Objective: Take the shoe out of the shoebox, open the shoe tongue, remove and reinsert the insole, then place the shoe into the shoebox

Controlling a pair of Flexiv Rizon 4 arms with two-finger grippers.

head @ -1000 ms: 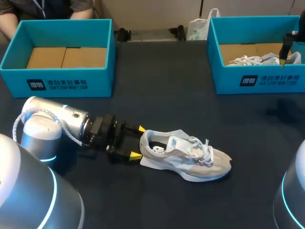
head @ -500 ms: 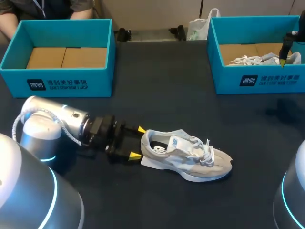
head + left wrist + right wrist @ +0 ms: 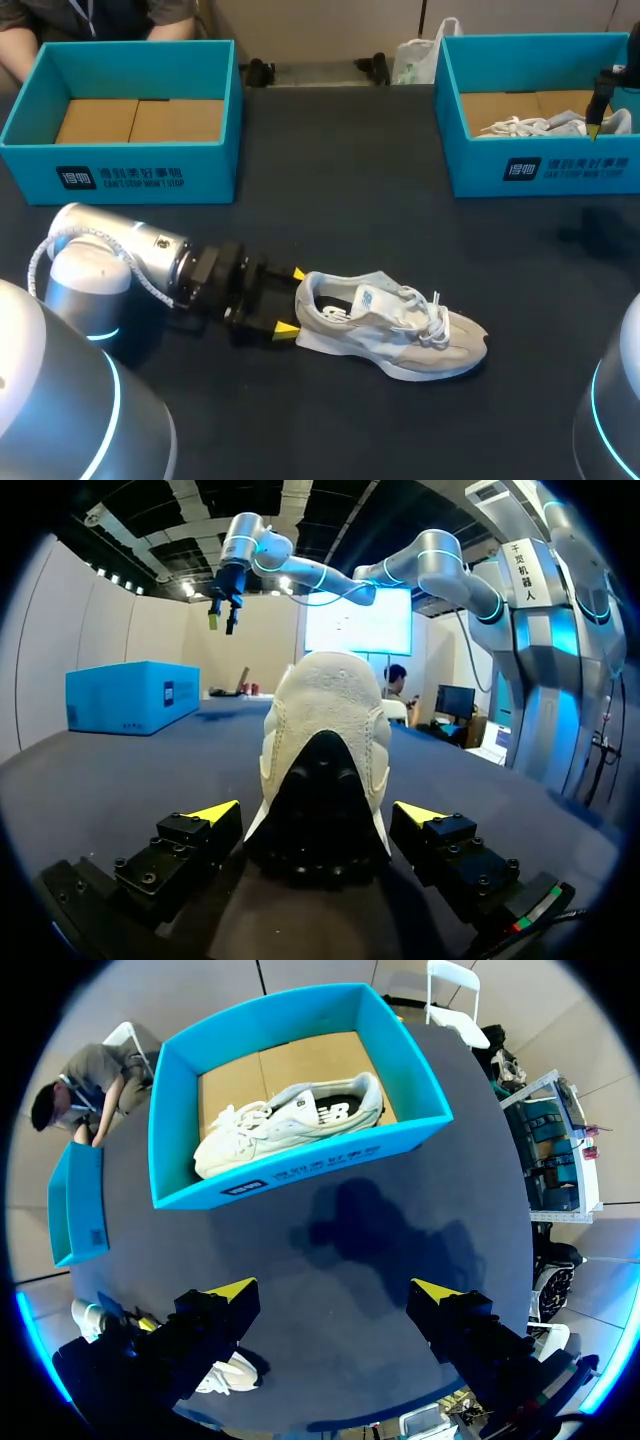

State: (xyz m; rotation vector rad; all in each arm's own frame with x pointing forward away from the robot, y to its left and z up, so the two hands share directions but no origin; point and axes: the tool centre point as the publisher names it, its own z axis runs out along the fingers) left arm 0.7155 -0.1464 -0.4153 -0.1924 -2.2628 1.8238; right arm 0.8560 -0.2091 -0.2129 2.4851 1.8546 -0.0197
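A pale grey and white shoe (image 3: 395, 325) lies on its sole in the middle of the dark table, toe to the right. My left gripper (image 3: 290, 300) is at its heel, open, a yellow-tipped finger on either side. In the left wrist view the heel (image 3: 325, 750) fills the gap between the open fingers, with slight gaps on both sides. My right gripper (image 3: 593, 128) hangs open, high over the table just in front of the right blue shoebox (image 3: 540, 165). The right wrist view looks down past that gripper (image 3: 335, 1290) into the shoebox (image 3: 300, 1175), where a second white shoe (image 3: 290, 1120) lies.
An empty blue shoebox (image 3: 120, 170) with a brown cardboard floor stands at the back left. A white bag (image 3: 415, 60) sits at the table's far edge. A person sits behind the left box, hands at the table's edge.
My left arm has shifted very slightly toward the table's near edge. The shoe and the right arm have not moved.
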